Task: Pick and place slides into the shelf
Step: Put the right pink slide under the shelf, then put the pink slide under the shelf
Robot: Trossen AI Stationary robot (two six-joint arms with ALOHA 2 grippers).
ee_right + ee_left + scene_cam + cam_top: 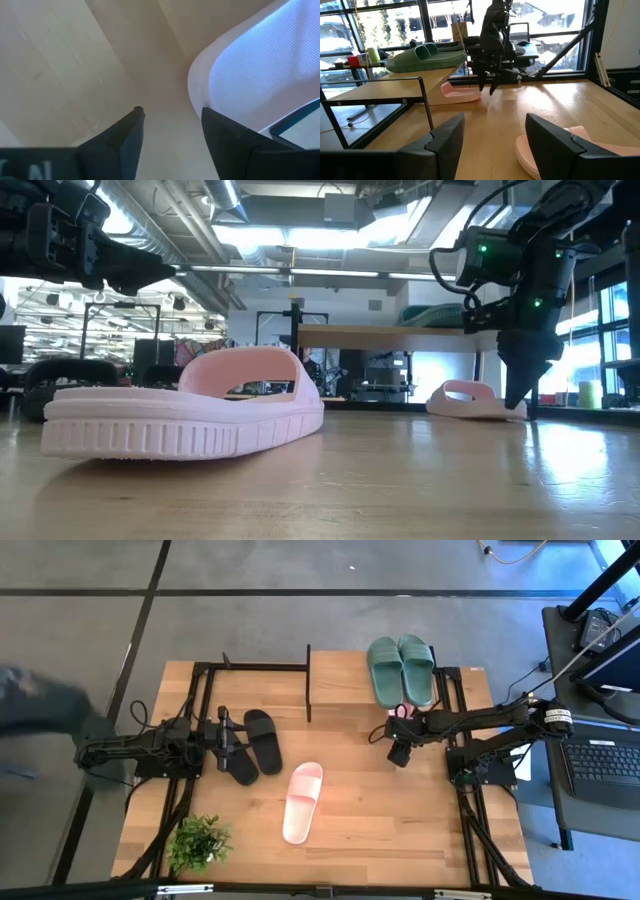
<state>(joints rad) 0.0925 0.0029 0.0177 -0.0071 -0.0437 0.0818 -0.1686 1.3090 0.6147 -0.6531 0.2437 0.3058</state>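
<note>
The shelf (345, 678) stands at the table's far edge with the dark green pair (401, 670) on its top board. One pink slide (303, 802) lies flat mid-table, large in the low view (190, 415). The other pink slide (468, 400) lies on the table under the shelf's right end. My right gripper (400, 752) points down beside that slide's near end, open (172, 120). The black pair (262, 738) lies left of centre. My left gripper (226, 740) hovers open (495, 142) over it, raised well above the table. My right gripper comes from above, pointing down, with one finger (235, 142) close by the pink slide's rounded rim (200, 85). Whether that finger touches the rim, I cannot tell. The slide lies flat on the table.
A small potted plant (198, 842) stands at the near left corner. The shelf's thin black legs (427, 107) frame its lower level. Bare wood lies between the two pink slides. A blurred person (35, 705) shows beyond the left edge, and a laptop (603, 762) beyond the right.
</note>
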